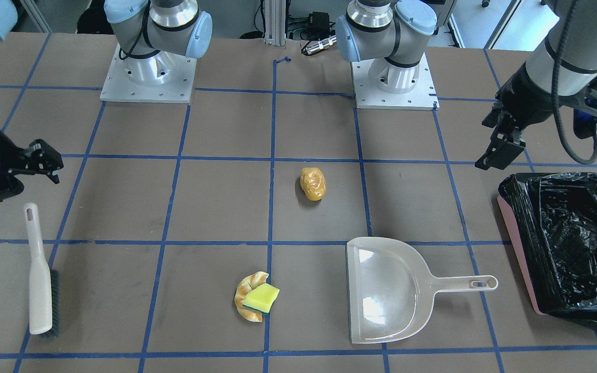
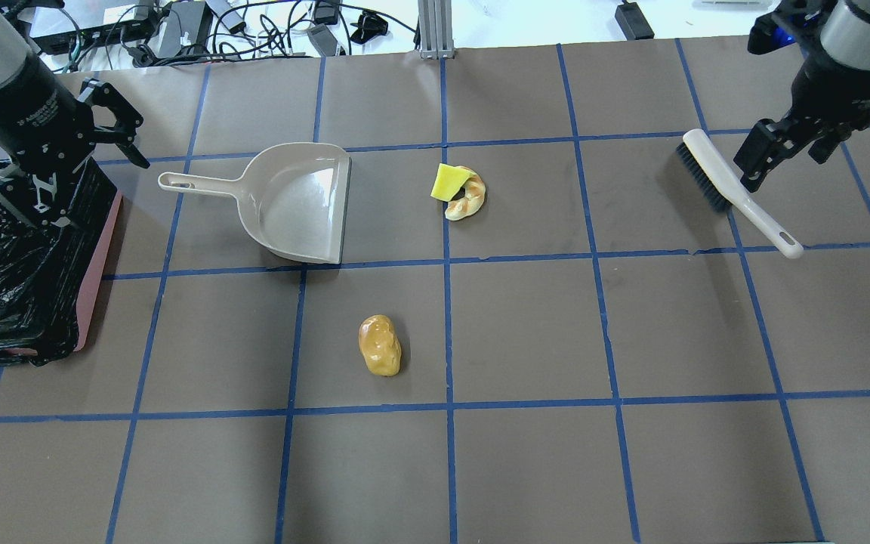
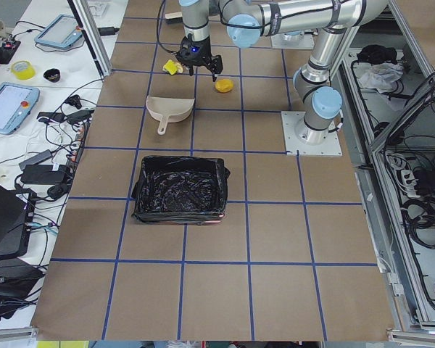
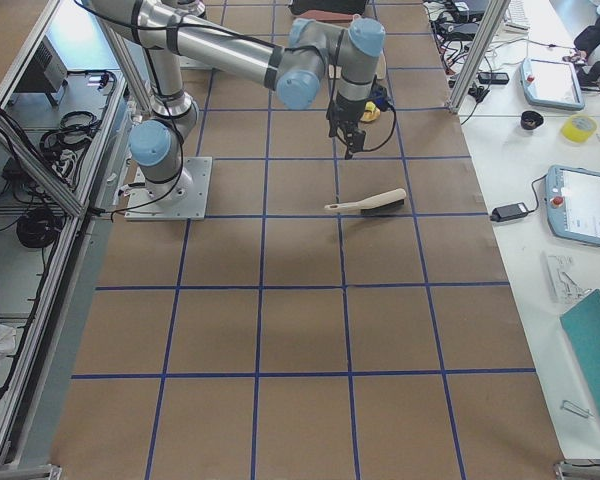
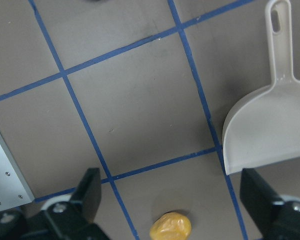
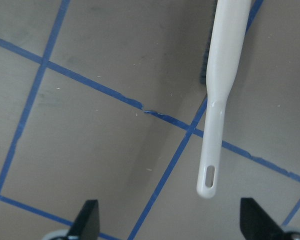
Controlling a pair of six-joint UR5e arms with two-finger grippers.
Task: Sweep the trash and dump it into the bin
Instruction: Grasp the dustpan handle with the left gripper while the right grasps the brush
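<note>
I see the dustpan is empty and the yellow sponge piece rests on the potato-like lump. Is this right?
Not quite. The dustpan is empty, but the sponge piece rests on the croissant; the potato-like lump lies apart. The overhead exterior view shows it.

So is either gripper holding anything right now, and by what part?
Nothing is held. The left gripper is open near the dustpan; the right gripper is open above the brush handle, clear of it.

The black-lined bin (image 3: 180, 190) sits mid-way along the desk (image 3: 275, 246). At its 12 o'clock lies the dustpan (image 3: 172, 109), handle toward the bin; the potato-like lump (image 3: 224, 85) rests at the dustpan's 2 o'clock.
</note>
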